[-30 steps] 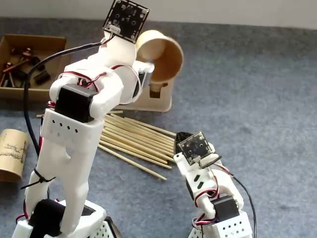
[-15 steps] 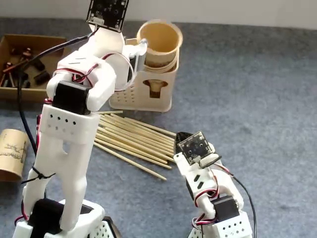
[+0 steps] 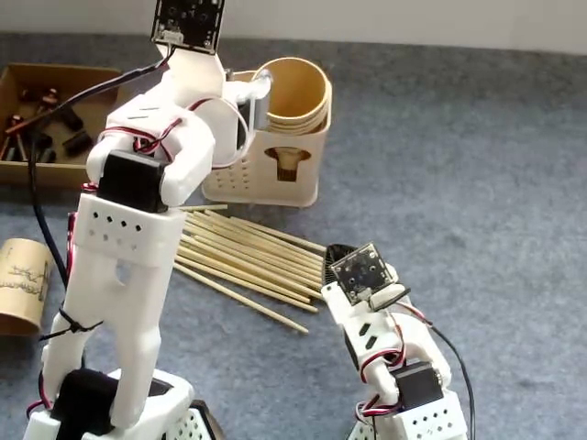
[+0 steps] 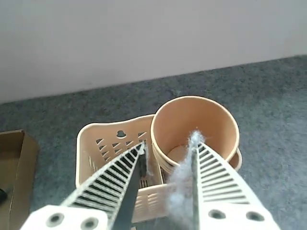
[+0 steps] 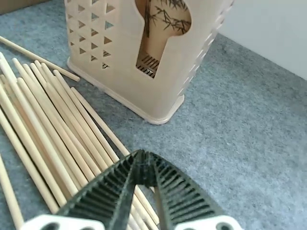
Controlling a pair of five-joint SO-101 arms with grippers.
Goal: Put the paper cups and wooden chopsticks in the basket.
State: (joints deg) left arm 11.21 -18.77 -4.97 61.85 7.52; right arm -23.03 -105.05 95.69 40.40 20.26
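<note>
A paper cup (image 3: 295,90) sits in the basket (image 3: 266,176) (chopsticks (image 3: 249,263) lie just before it).

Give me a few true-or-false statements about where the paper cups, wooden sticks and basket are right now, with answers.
1. The tan paper cup stands upright in the beige plastic basket. True.
2. The pale wooden chopsticks are in the basket too. False: they lie on the grey carpet in front of it.
3. A second tan paper cup lies on its side, apart from the basket. True.
4. The right gripper holds a chopstick. False: its black jaws are shut on nothing, over the chopsticks.
5. The left gripper is open above the basket. True.
</note>
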